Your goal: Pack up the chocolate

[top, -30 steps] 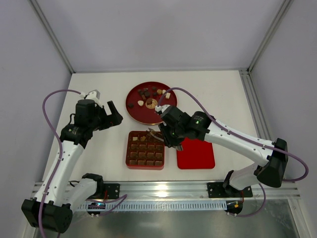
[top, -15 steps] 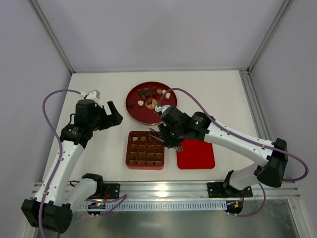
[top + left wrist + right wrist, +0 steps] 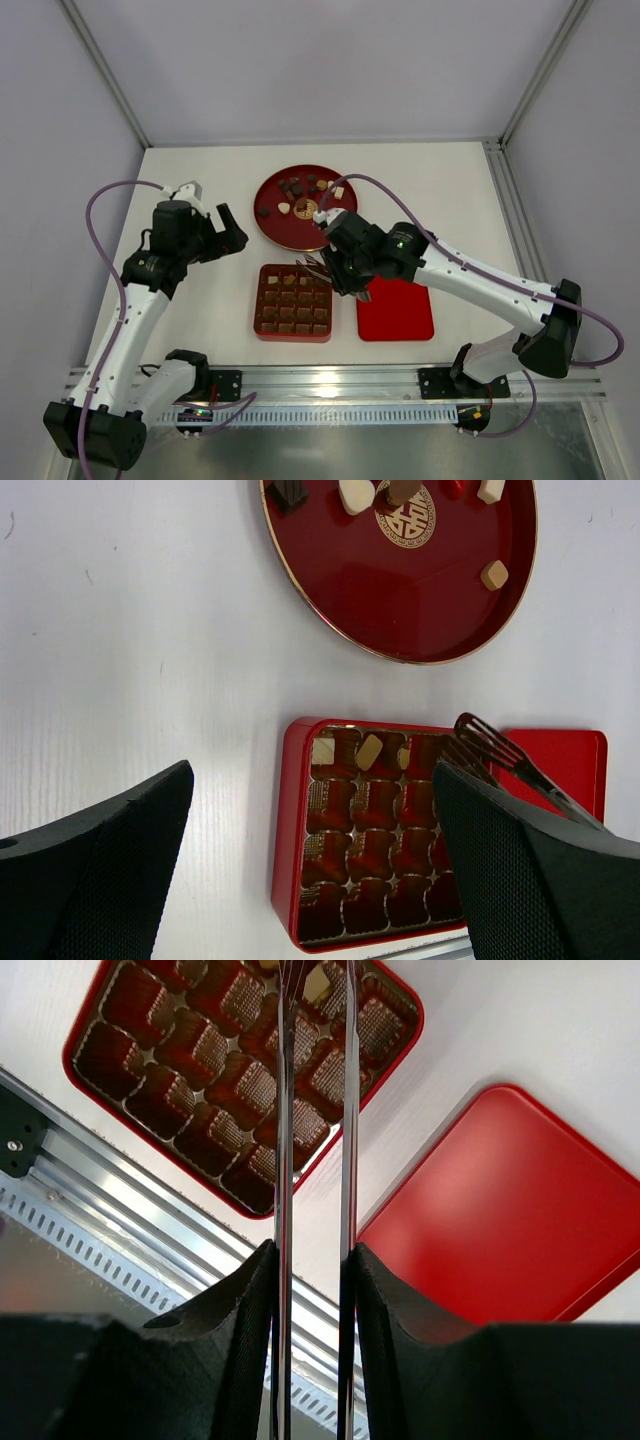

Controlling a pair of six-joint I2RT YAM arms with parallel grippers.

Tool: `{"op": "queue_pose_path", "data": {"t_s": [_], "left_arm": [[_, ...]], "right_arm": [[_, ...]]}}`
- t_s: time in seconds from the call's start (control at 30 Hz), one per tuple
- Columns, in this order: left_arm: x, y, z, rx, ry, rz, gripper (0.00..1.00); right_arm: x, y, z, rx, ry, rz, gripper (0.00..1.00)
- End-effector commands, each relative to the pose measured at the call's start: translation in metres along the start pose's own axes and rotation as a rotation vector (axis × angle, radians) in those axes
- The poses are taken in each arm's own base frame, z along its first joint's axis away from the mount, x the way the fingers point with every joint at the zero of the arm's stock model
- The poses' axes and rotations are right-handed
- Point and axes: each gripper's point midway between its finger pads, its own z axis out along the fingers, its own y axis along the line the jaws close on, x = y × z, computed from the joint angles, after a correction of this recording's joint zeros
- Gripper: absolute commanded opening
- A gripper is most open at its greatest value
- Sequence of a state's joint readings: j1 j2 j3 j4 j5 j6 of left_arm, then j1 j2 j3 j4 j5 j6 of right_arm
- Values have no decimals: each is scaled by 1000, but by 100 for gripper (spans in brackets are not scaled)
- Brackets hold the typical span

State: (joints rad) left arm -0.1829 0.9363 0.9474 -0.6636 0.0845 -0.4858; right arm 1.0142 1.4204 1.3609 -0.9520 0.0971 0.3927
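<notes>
Chocolate point(image 3: 300, 186) lay scattered as dark, mid-brown and cream pieces across the upper part of the round red plate point(image 3: 295, 232), upper centre of the top view. More pieces sat in the grid cells of the square red box point(image 3: 258, 300) just below the plate. In the left wrist view three cream or tan pieces showed in the top row of the box; which of the brown cells held a piece could not be told.

The right gripper point(image 3: 312, 1300) was clamped on a pair of thin metal tongs point(image 3: 313, 266), its fingers pressing the two arms from outside. The tongs' tips hung over the upper right corner of the box, whether touching it could not be told. The flat red lid point(image 3: 396, 312) lay on the white table point(image 3: 430, 190) just right of the box.

The left gripper point(image 3: 230, 228) hung with its jaws wide apart and holding nothing, left of the plate and above the table.
</notes>
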Motion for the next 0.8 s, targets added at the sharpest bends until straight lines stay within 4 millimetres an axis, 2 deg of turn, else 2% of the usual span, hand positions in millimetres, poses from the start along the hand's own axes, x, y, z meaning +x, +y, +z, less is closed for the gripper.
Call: {"op": "queue_pose_path", "data": {"t_s": [0.0,0.07,0.17,0.2,0.3,0.33,0.4,0.43,0.47,0.53,0.6,0.63,0.67,0.77], "left_arm": [[-2,-2,0,15,-5,16,100],[-1,-3,-1,17,-5,17,100],[-1,-3,0,18,-3,17,100],[-2,-3,0,17,-5,17,100],[-1,-3,0,20,-1,18,100],[-1,-4,0,21,1,18,100],[-2,-3,0,17,-1,17,100],[-2,-3,0,16,-2,15,100],[-2,-3,0,17,-1,17,100],[-1,-3,1,15,1,16,100],[-1,-2,1,14,-1,17,100],[-1,-2,1,12,-2,15,100],[-1,-2,1,13,0,17,100],[-1,-1,1,11,1,17,100]], "right_arm": [[-38,-5,-21,3,-113,-21,38],[-55,-12,-24,-3,-141,-2,38],[-82,-29,-18,-1,-165,19,38],[-90,-32,-7,-1,-161,15,38],[-120,-45,0,-1,-194,35,41],[-134,-48,9,6,-197,27,41],[-146,-58,20,26,-190,31,42],[-158,-59,32,30,-184,27,42],[-161,-64,38,40,-172,31,42],[-175,-59,54,9,-160,28,43],[-180,-60,65,11,-145,25,43],[-189,-59,64,11,-163,25,43],[-186,-60,79,17,-132,22,43],[-191,-62,91,17,-123,31,43]]}}
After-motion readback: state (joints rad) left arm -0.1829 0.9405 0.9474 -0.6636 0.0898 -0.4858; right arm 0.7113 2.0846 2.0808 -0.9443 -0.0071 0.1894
